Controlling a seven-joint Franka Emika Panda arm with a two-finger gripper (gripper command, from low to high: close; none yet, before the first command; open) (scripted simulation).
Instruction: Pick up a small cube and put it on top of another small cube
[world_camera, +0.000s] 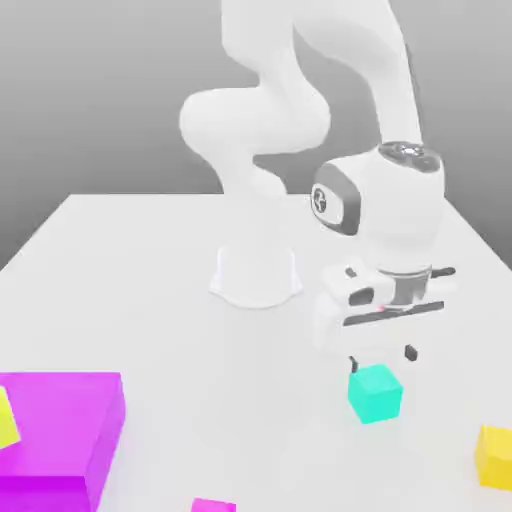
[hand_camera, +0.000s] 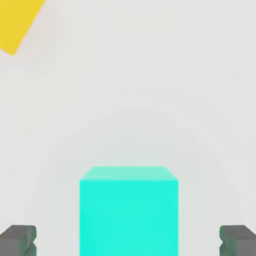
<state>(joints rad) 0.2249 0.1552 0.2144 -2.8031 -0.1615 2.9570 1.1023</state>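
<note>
Exterior view showed the gripper (world_camera: 381, 355) hanging straight down over the teal cube (world_camera: 375, 392), its fingers spread wide with nothing between them, presumably so they could drop past the cube's two opposite faces. The cube sat flat on the white table (world_camera: 150, 270), at about five o'clock from the arm's base (world_camera: 255, 275). A yellow cube (world_camera: 495, 455) lay near it, toward four o'clock, a likely stacking target. The hand view had the teal cube centred between the dark fingertips (hand_camera: 17, 240). Cubes were matte, sharp-edged and uniformly coloured; a larger magenta block (world_camera: 60, 430) stood well apart.
</note>
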